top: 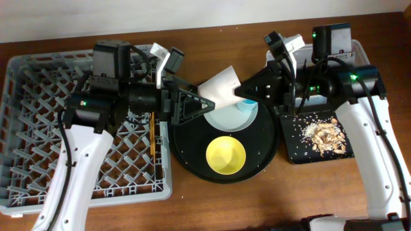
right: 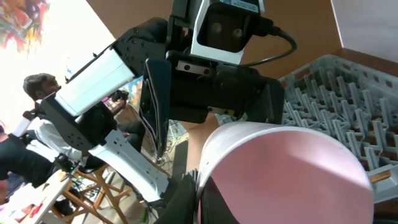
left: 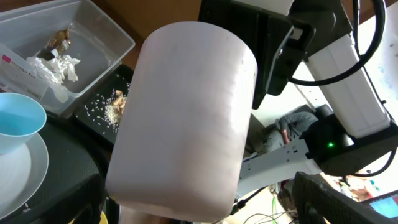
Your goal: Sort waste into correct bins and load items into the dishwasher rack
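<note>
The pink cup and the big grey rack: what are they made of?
The small pink cup looks like matte plastic: smooth, opaque, evenly coloured, with a soft sheen. The large square grey dishwasher rack also looks like moulded plastic: one dull grey lattice of thin upright pegs. Sight alone cannot confirm either.

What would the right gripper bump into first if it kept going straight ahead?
The left gripper: the pink cup is already held by its rim in the right gripper. Just behind the cup is the left gripper.
</note>
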You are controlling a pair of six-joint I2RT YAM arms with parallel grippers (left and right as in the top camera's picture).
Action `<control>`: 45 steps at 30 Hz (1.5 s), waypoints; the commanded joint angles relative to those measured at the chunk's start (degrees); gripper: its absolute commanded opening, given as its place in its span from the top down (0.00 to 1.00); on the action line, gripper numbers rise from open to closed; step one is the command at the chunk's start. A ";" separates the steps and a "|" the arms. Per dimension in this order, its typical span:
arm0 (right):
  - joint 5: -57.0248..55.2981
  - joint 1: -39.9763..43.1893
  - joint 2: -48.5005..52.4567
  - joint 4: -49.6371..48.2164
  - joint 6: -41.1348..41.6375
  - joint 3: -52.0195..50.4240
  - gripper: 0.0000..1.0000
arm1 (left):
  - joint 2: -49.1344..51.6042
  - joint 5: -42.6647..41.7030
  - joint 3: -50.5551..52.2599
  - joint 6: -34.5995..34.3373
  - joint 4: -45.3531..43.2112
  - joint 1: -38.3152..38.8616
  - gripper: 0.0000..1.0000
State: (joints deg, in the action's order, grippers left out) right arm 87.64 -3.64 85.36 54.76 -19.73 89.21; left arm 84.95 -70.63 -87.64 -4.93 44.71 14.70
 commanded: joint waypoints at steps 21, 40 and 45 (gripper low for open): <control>1.27 -1.97 -0.13 -4.72 0.76 1.46 0.87 | -0.98 -7.65 -0.44 1.57 -0.11 0.26 0.57; -10.69 -0.81 -0.13 4.24 6.49 -0.09 0.96 | -0.98 -7.63 -0.44 1.55 -0.33 0.15 0.57; -19.15 -2.73 -0.13 15.37 2.32 -0.09 0.96 | -0.98 -7.63 -0.44 1.55 -0.59 -2.08 0.57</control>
State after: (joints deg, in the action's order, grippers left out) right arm 73.19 -6.00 85.36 67.29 -13.76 89.60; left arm 84.95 -76.42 -87.61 -3.86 44.51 14.48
